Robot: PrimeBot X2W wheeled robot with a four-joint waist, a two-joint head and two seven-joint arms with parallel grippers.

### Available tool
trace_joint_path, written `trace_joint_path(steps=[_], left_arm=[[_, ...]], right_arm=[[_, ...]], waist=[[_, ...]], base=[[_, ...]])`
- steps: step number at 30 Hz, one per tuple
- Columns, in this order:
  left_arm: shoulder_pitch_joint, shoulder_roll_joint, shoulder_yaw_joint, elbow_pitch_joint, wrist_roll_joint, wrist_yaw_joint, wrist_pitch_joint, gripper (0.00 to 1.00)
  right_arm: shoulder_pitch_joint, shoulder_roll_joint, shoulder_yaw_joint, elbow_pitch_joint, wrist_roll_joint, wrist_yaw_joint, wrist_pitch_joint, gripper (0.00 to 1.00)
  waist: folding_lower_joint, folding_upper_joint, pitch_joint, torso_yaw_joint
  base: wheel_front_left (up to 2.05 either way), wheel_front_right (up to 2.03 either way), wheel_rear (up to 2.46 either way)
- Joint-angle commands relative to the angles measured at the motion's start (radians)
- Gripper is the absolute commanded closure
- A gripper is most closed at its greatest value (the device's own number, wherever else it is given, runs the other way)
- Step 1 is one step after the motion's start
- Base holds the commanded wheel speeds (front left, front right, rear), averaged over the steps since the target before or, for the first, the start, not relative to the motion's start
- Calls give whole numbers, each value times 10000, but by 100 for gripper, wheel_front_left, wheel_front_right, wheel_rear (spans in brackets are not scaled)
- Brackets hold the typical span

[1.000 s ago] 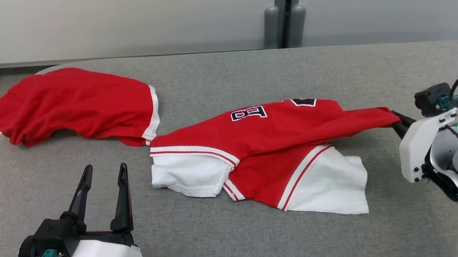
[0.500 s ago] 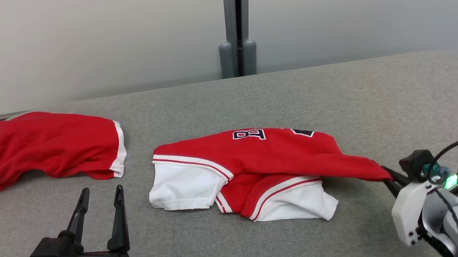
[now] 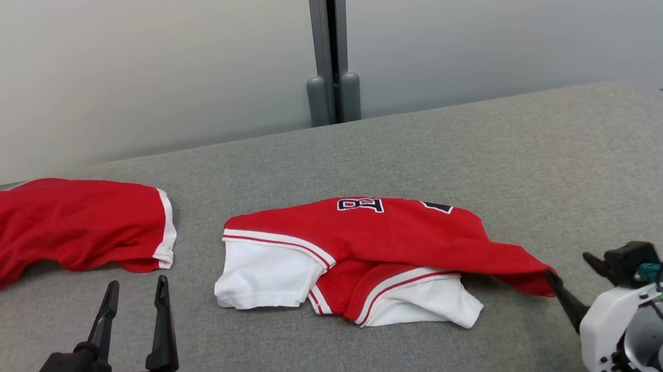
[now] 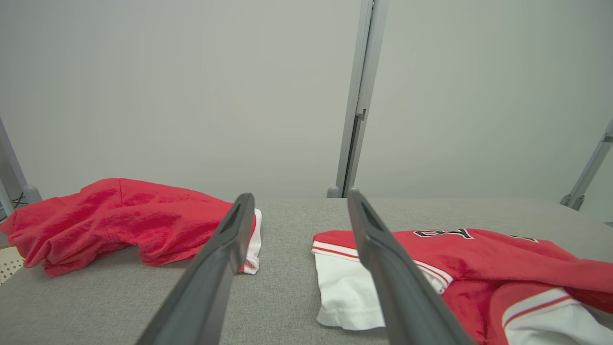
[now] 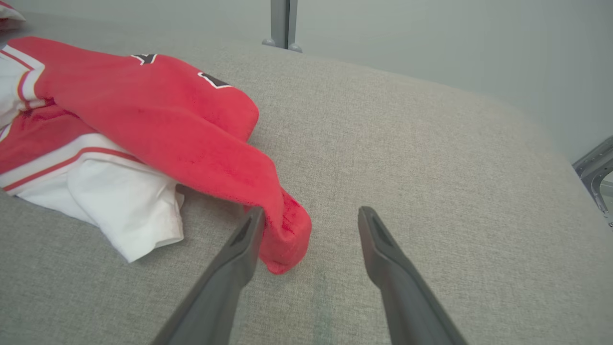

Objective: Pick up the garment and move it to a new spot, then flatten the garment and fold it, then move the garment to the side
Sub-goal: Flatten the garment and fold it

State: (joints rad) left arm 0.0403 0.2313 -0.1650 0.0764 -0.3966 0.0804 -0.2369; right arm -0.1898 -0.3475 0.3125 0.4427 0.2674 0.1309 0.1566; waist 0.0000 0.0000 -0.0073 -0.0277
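The garment's (image 3: 360,254) red corner, held taut a second ago, now lies slack on the table (image 3: 542,151) just beside the right gripper (image 3: 568,266), whose jaws stand wide and empty. The garment is crumpled mid-table. Relocation appears done; flattening, folding and setting aside remain. The left gripper (image 3: 138,280) is wide and empty.

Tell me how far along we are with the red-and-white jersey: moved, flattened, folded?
Done, it seems: the jersey lies set down on the table, its red corner beside the open right gripper. In hand: nothing; the left gripper is open too, apart from the cloth. Left: the jersey is bunched, red cloth draped over white panels, so flattening, folding and moving aside are not yet done.
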Motion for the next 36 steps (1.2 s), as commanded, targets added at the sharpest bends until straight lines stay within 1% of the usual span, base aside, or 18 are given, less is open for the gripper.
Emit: trace_joint_path(steps=[1,3,8,11,13,17,20,23,27,29,31,34,35,36], left_arm=[[138,62,62,-51,-11,45,-17,0],[158,121,118,-119,-26,90,-22,0],[273,247,225,-302,-75,179,26,0],[307,307,257,-398,-77,218,48,0],[316,315,268,-450,-87,252,61,0],[356,283,238,-490,-91,290,30,0],[381,263,162,-465,-113,271,37,0],[330,289,114,-456,-110,259,76,0],[258,313,74,-492,-120,269,122,0],[250,286,-5,-425,-225,188,277,0],[190,214,-172,-255,-453,7,689,0],[-125,289,-495,191,-773,-298,1745,0],[-125,289,-495,191,-773,-298,1745,0],[-232,297,-594,362,-897,-388,2112,0]], right_arm=[[203,15,-259,-321,-103,-3,52,0],[405,76,-782,-953,-274,-3,75,0],[964,456,-1847,-2582,-600,-3,172,0],[1220,900,-2322,-3319,-721,-3,-172,0],[1332,1316,-2627,-3605,-807,-3,-654,0],[1538,2205,-3045,-3552,-895,-3,-1729,0],[1569,2489,-3054,-3213,-928,-3,-2270,0],[1430,2568,-2982,-2868,-975,-3,-2519,0],[1232,2529,-2938,-2596,-976,-3,-2583,0],[1188,2501,-2908,-2491,-971,-3,-2591,0],[1109,2470,-2862,-2446,-944,-3,-2584,0],[1013,2412,-2767,-2419,-926,-3,-2500,0],[1013,2412,-2767,-2419,-926,-3,-2500,0],[985,2374,-2731,-2418,-925,-3,-2490,0]], waist=[[0,0,-46,-6],[0,0,-83,-12],[0,0,-115,-30],[0,0,-119,-33],[0,0,-118,-28],[0,0,-139,-31],[0,0,-137,-31],[0,0,-133,-27],[0,0,-135,-25],[0,0,-123,-27],[0,0,-85,-30],[0,0,49,-84],[0,0,49,-84],[0,0,115,-121]], base=[[0,0,0],[0,0,0],[0,0,0],[0,0,0],[0,0,0],[0,0,0],[0,0,0],[0,0,0],[0,0,0],[0,0,0],[0,0,0],[0,0,0],[0,0,0],[0,0,0]])
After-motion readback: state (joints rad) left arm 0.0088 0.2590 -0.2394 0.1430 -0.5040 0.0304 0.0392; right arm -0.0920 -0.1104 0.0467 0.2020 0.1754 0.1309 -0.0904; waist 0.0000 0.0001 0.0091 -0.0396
